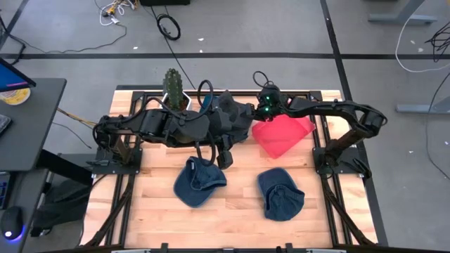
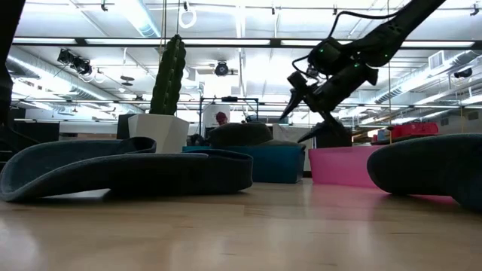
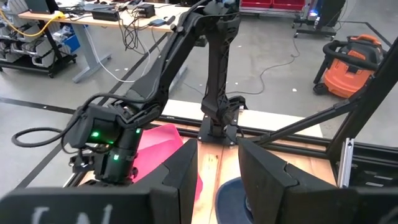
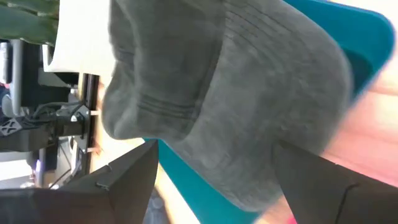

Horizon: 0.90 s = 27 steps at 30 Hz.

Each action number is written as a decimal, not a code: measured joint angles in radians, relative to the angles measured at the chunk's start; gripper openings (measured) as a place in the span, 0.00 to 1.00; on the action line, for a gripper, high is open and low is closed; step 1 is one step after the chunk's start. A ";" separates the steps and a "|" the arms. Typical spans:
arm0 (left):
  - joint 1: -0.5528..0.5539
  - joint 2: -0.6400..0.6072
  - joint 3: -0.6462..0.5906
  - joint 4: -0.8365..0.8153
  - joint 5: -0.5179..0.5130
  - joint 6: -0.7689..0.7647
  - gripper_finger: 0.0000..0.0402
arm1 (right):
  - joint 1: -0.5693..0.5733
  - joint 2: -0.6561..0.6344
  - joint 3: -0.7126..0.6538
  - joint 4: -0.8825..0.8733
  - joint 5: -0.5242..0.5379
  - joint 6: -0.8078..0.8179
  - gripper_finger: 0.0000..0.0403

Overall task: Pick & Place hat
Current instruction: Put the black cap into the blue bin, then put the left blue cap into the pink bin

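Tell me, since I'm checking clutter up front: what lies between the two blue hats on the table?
Nothing: the high view shows bare wood between the left blue hat and the right blue hat.

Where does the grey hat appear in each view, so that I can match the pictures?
High view: grey hat at centre back, beside the cactus.
Low view: centre, on the teal bin, right of the cactus.
Left wrist view: not in it.
Right wrist view: fills the middle, over the teal bin.
Shared landmark: the cactus.
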 joint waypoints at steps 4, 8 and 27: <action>0.000 0.000 0.000 0.002 0.000 -0.003 0.30 | 0.004 0.026 0.023 0.026 -0.001 -0.010 0.77; 0.000 0.000 0.000 0.007 0.000 -0.003 0.30 | 0.004 0.059 0.028 0.035 -0.001 -0.014 0.77; 0.001 0.000 0.000 -0.055 0.000 -0.004 0.30 | 0.004 -0.096 0.027 -0.050 -0.053 -0.086 0.77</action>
